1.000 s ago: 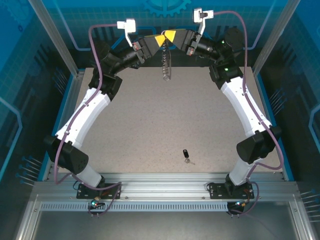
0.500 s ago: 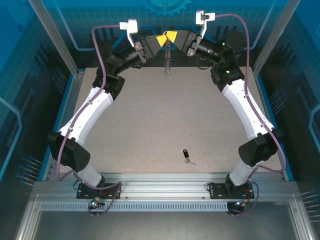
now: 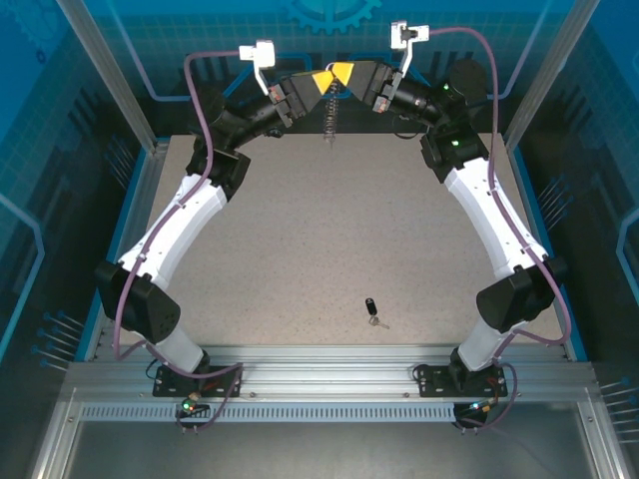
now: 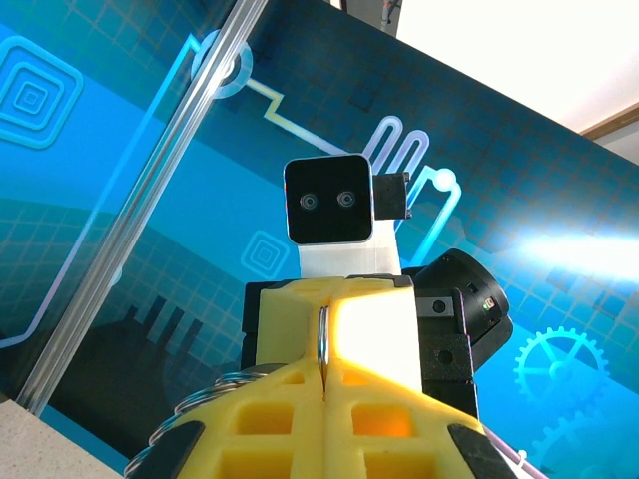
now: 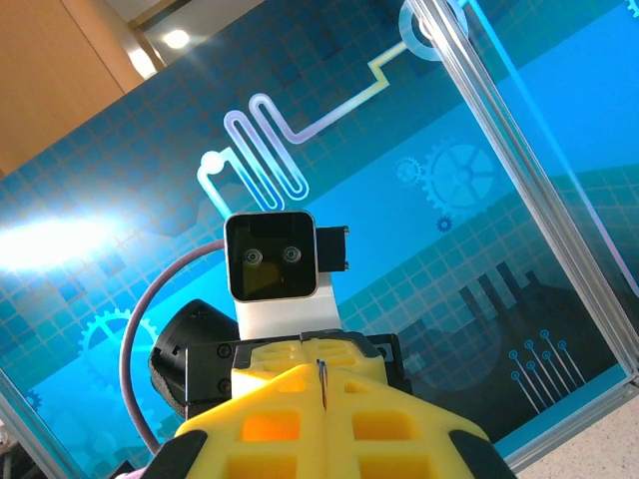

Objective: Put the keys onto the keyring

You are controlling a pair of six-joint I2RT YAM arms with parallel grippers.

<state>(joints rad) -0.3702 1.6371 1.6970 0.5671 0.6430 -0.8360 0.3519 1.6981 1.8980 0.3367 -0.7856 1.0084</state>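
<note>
1. Overhead, you have both arms arched to the top centre of the frame. There the left gripper and the right gripper meet tip to tip above the far edge of the table.
2. Your left gripper has its yellow fingers pressed together. A thin silvery edge of the ring stands upright in the seam between them, low in the middle of the left wrist view.
3. Your right gripper is likewise pressed together. A thin metal sliver of the ring is pinched at the top of its seam, low centre in the right wrist view.
4. From the point where the tips meet, the chain hangs straight down in the top view. You cannot tell whether its lower end touches the table.
5. At the lower left of the left wrist view, silvery loops lie against your finger. Whether they belong to the chain or the ring cannot be told.
6. Your key lies on the table, lower centre of the top view and slightly right. It is well apart from both grippers, with its black head toward the top of the frame and its blade toward the bottom.
7. Each wrist view faces the other wrist's camera, a white block with a dark face just above the yellow fingers.
</note>
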